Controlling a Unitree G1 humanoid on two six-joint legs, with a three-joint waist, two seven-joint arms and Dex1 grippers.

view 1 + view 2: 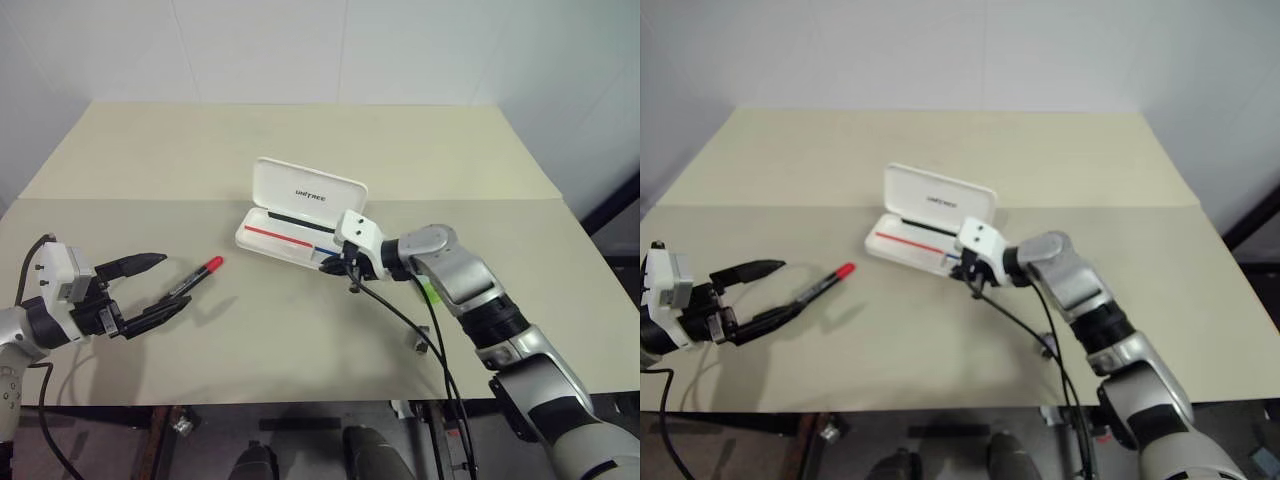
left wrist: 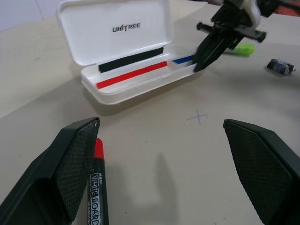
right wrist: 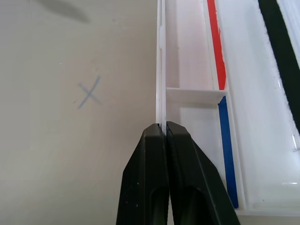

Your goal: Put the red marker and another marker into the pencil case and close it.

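The white pencil case (image 1: 262,237) lies open in the middle of the table, lid (image 1: 310,190) raised, with a red and blue line on its inner tray. My right gripper (image 1: 324,266) is shut, its tips meeting at the tray's front wall (image 3: 161,70) near the blue end; I cannot tell whether they pinch it. The red marker (image 1: 195,281), black barrel and red cap, lies on the table left of the case. My left gripper (image 1: 172,282) is open above the table, and the barrel lies below, partly hidden behind one finger (image 2: 70,173). Another marker, a pale green highlighter (image 2: 239,48), lies behind my right arm.
A small dark grey block (image 2: 280,66) lies near the highlighter, toward the table's front edge. A pencilled cross (image 2: 199,116) marks the tabletop in front of the case. A black cable (image 1: 400,320) hangs from my right wrist across the table.
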